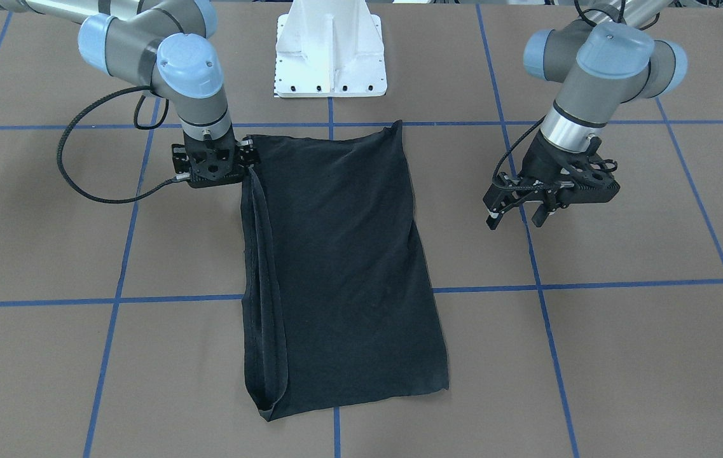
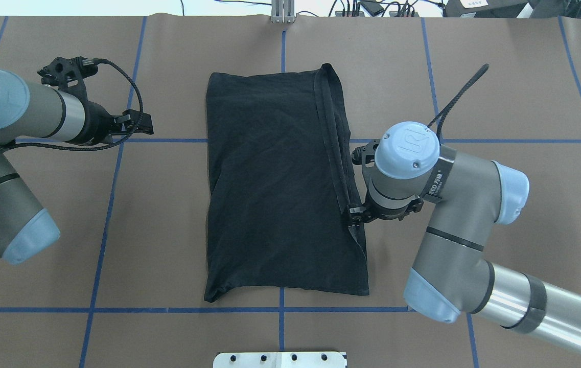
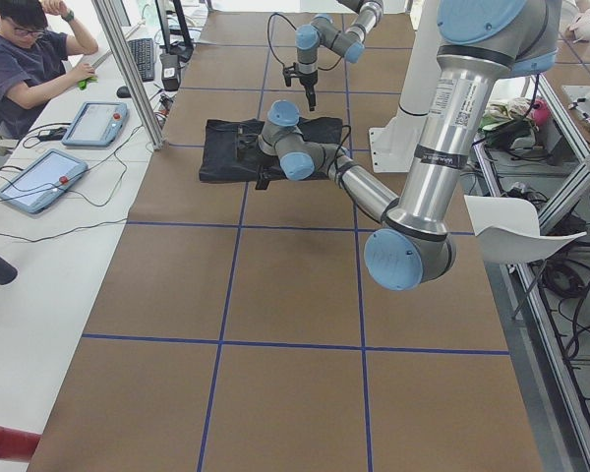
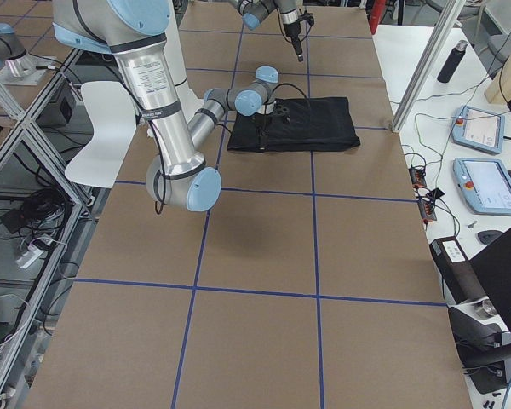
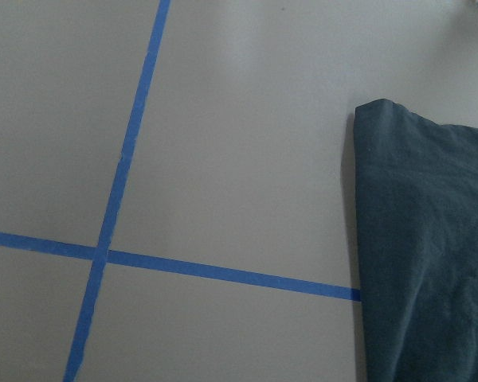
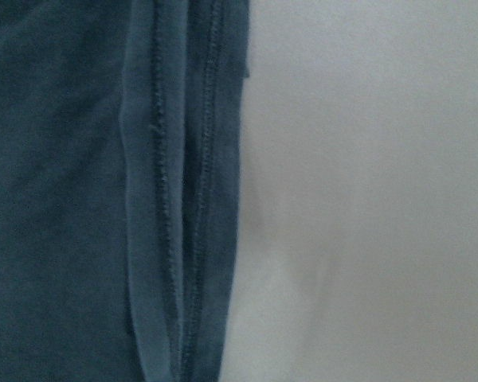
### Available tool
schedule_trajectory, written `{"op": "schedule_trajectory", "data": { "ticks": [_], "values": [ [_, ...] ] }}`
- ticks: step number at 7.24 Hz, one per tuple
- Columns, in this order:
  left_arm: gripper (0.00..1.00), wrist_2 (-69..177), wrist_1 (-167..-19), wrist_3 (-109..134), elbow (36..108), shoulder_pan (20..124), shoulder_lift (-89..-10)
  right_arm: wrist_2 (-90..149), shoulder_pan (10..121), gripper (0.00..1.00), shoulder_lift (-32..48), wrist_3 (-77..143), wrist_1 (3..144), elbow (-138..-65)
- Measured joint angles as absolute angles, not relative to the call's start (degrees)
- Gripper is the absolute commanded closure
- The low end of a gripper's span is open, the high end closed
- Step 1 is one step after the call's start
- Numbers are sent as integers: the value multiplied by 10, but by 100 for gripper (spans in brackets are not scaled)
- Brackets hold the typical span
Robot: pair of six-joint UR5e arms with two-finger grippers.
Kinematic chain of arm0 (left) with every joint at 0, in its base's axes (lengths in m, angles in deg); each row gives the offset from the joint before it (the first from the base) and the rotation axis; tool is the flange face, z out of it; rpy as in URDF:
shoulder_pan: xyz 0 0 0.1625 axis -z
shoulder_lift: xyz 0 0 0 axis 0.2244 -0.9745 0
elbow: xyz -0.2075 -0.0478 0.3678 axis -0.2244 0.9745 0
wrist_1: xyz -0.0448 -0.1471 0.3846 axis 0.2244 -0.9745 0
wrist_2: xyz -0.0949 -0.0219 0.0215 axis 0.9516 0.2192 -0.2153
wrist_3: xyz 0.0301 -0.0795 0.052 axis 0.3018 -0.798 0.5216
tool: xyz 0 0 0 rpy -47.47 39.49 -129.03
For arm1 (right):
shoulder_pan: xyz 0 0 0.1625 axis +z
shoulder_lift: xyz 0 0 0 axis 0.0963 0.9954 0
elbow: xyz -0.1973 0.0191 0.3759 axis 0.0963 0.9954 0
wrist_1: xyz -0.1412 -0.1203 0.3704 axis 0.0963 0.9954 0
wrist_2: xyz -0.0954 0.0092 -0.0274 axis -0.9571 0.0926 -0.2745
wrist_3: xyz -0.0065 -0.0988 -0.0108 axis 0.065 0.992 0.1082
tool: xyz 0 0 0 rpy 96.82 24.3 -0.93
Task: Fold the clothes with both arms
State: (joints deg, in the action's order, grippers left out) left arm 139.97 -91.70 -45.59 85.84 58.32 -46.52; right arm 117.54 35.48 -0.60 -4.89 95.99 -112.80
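Shirt (image 1: 336,254) folded to a long rectangle in the middle of the table (image 1: 622,356), short end near the robot-side edge. Left gripper (image 1: 517,215) open, hovering clear. Right gripper (image 1: 248,154) at the stacked hems, can't tell if clamped. Cloth looks light, limp and its layers should slide, so pinch all layers at the corners

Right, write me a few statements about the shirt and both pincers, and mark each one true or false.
1. The T-shirt lies folded into a long rectangle on the table. True.
2. The left pincer grips the shirt. False: it hangs open off to one side, touching no cloth.
3. The right pincer is at the shirt's hemmed edge. True.
4. The shirt's logo faces up. False: only plain black cloth shows.
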Motion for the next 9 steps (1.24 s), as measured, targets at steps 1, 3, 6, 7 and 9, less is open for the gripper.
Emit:
{"op": "schedule_trajectory", "data": {
  "ticks": [1,3,6,7,9],
  "values": [
    [0,1400,-917,-455,857,583,-465,1168,350,0,-37,-49,960,-1098],
    [0,1400,-918,-455,857,583,-465,1153,340,0,-73,-49,961,-1054],
    [0,1401,-917,-456,859,583,-467,1153,339,0,-59,-49,961,-1044],
    [0,1401,-916,-456,860,583,-467,1155,338,0,-50,-49,961,-1042],
    [0,1401,-916,-456,861,583,-468,1159,339,0,-44,-49,961,-1041]
  ]
}}
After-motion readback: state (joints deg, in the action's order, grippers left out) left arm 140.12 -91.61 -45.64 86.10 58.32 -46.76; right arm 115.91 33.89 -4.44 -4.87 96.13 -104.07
